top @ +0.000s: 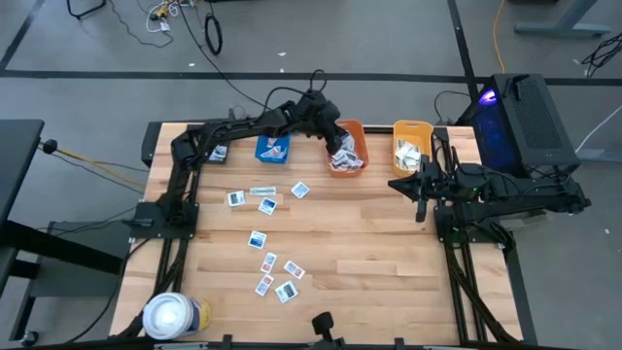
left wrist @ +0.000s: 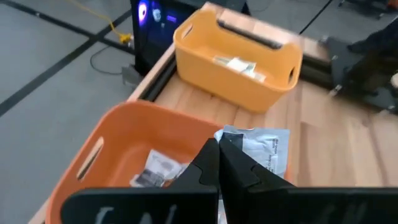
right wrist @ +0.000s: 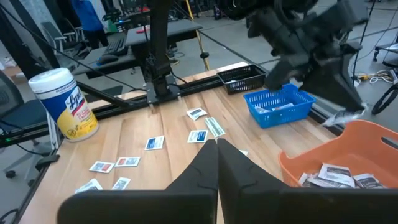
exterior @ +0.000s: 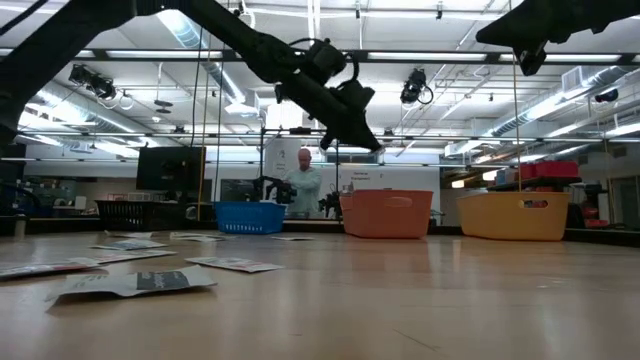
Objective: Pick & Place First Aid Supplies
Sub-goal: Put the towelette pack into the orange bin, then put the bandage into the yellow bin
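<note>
I saw white packets (top: 266, 205) with blue and red print on the pale wood counter (top: 369, 262), beside it blue (top: 273, 149), orange (top: 348, 147) and yellow (top: 412, 143) bins, and a white, yellow-banded canister (top: 174, 316).

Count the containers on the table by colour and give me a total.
Blue bin: 1
Orange bin: 1
Yellow bin: 1
Black mesh basket: 1
Total: 4
</note>
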